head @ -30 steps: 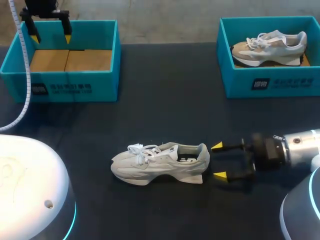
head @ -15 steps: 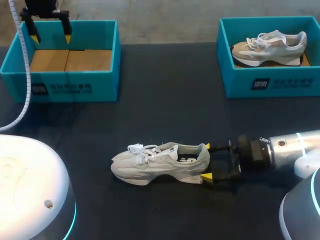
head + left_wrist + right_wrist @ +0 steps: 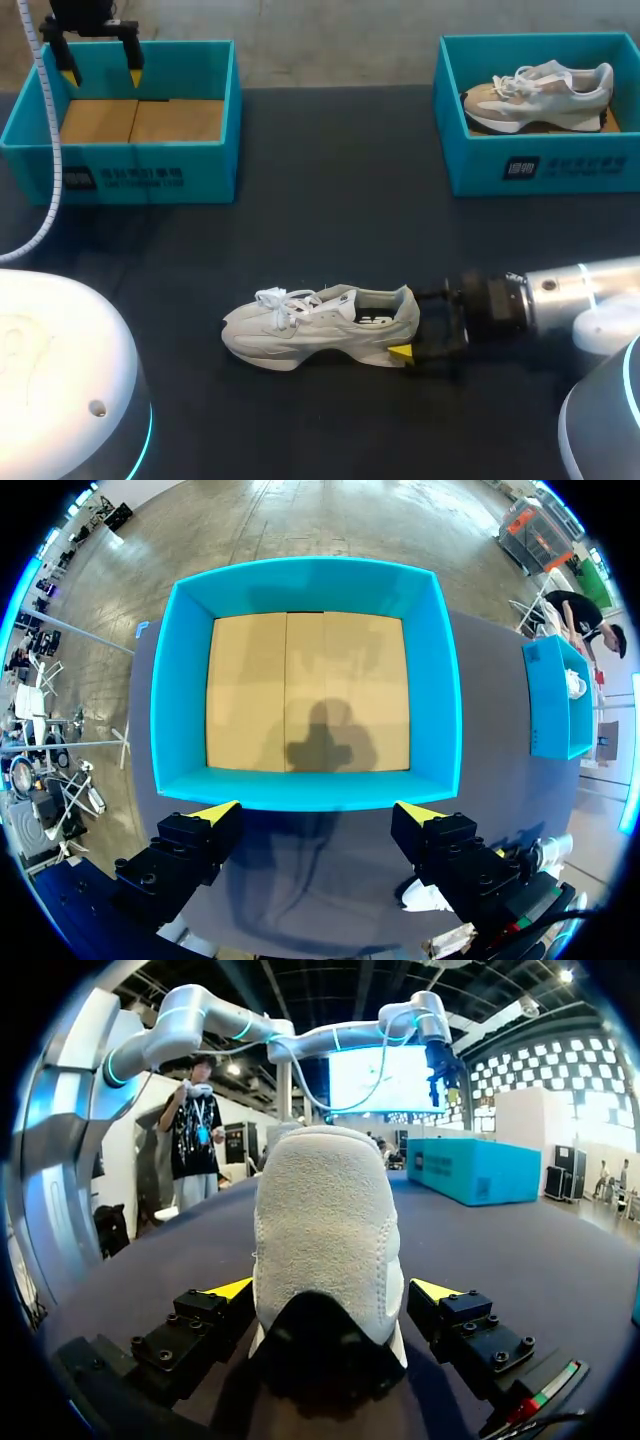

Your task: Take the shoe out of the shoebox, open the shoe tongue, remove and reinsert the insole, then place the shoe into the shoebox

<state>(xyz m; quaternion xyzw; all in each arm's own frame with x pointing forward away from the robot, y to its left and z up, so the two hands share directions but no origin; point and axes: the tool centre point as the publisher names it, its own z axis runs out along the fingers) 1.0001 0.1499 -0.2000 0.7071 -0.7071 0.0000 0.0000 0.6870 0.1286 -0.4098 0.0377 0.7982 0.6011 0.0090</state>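
Right wrist view: your right gripper is closing in from a second ago and is now straddling the heel of the shoe, fingers spread, not pinching yet. You are likely setting up a grasp. The pale grey shoe is sitting upright mid-table, white laces bunched, well apart from the empty shoebox.

Left gripper hung over table's far left corner, pointing down, fingers spread; right arm lay low from right edge; right gripper level, fingers apart.
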